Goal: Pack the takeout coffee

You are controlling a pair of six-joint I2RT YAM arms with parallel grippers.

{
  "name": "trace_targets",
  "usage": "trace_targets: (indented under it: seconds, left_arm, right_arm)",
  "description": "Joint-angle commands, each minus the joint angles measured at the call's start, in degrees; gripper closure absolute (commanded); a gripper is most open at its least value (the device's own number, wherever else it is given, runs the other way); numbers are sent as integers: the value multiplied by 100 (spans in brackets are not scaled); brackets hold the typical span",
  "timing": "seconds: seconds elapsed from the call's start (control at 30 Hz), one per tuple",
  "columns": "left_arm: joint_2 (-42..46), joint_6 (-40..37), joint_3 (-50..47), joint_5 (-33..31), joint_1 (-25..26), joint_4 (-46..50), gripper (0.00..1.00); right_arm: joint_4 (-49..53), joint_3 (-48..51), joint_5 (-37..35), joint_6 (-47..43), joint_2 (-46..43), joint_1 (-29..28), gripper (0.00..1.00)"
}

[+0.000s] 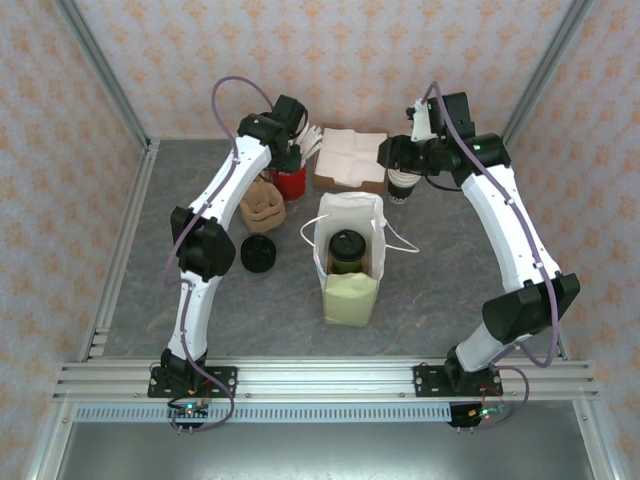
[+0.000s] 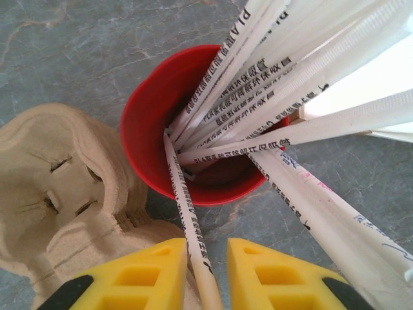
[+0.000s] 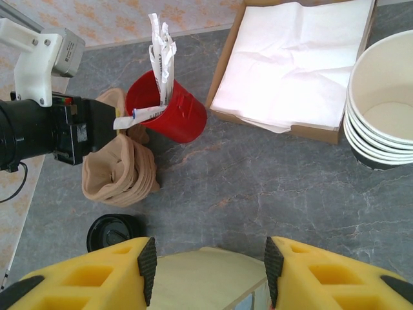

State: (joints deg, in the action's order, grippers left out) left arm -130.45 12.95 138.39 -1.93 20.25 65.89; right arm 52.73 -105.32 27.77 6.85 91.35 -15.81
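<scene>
A grey marbled table (image 1: 450,270) sits inside patterned walls. Nearest the arm bases stands a white paper bag (image 1: 350,300) with its mouth open. The takeout coffee (image 1: 347,250) is down inside it, against the back wall.

The right gripper (image 3: 210,258) hangs over the bag's rim with its fingers spread wide and nothing between them. A careless drop from there could catch a bag handle or crumple the wall onto the cup.

Farther out lie the black lids (image 1: 258,253), then the cardboard carriers (image 2: 51,187), which sit just beside the red cup (image 2: 155,116) of wrapped straws. The left gripper (image 2: 206,271) has its jaws close on either side of one straw (image 2: 184,200). I cannot tell whether they pinch it yet.

This looks like the main risk. The straws lean together in a tight fan, so lifting one may drag its neighbours out or tip the light red cup. A thin paper wrapper may also slip from a loose hold.

At the far edge are the napkins (image 3: 290,58) and the stack of cups (image 3: 381,110), both apart from either gripper.

The coffee stands upright. Its long axis is vertical and its dark top, which looks lidded, faces straight up. A straw pushed in at a slant could therefore nudge it over.
</scene>
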Motion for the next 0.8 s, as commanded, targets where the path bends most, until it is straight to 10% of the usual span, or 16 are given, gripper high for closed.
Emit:
trace_targets:
  seconds: [0.0,0.47,0.77]
  left_arm:
    - [60,-51,369,-354,-12,274,81]
    - [1511,-141,-310,-1023,201,-94,95]
    - [3117,-379,-373,-1604,1109,26,95]
  right_arm:
    - [44,13,-202,158,-206,26,50]
    - [332,-2434,707,1081,1064,26,49]
    - [870,-2699,-349,1143,1287,-416,51]
